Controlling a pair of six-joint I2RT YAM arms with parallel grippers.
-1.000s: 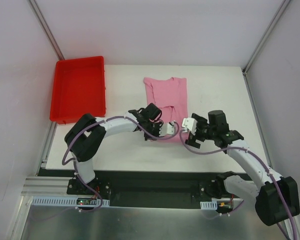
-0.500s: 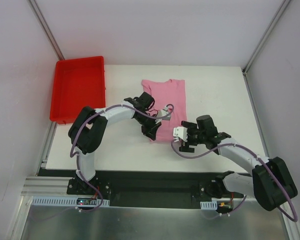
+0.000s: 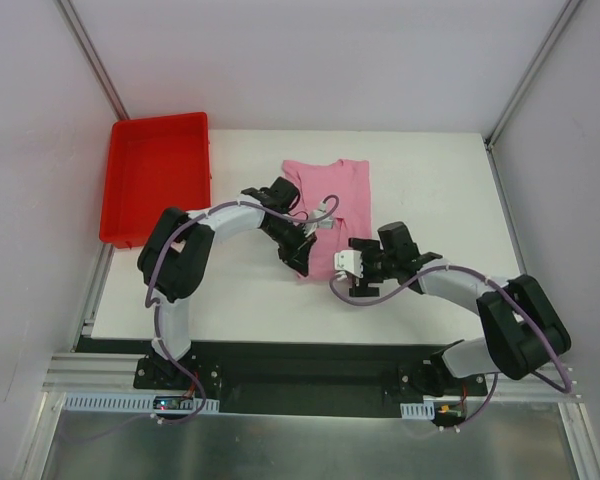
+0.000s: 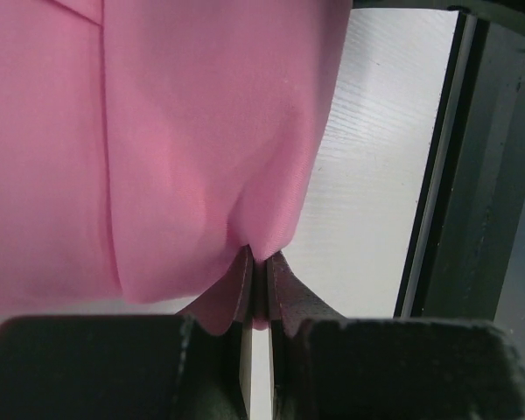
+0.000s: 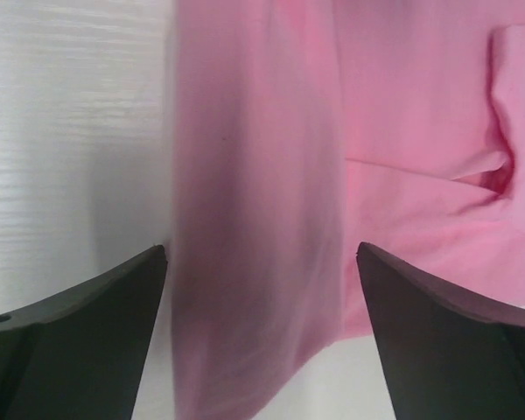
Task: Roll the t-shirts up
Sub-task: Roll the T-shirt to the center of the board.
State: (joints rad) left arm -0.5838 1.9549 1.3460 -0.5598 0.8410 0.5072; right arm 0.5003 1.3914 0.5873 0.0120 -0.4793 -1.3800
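Note:
The pink t-shirt (image 3: 342,190) lies folded into a narrow strip on the white table. My left gripper (image 3: 303,262) is at its near left corner. In the left wrist view the gripper (image 4: 258,267) is shut on a pinch of the shirt's edge (image 4: 157,131), and the fabric puckers at the tips. My right gripper (image 3: 342,270) is at the shirt's near right end. In the right wrist view it (image 5: 261,254) is open, with a raised, blurred fold of the shirt (image 5: 402,114) between the wide-apart fingers (image 5: 114,306). No neck label shows.
A red plastic tray (image 3: 160,121) stands at the table's far left. Bare white table (image 3: 440,200) lies right of the shirt. The table's black front edge (image 4: 472,175) is close to my left gripper. Purple cables loop around both wrists.
My right gripper has moved left to the shirt's near end. My left gripper has risen slightly and turned, and the shirt's near edge lies much as before.

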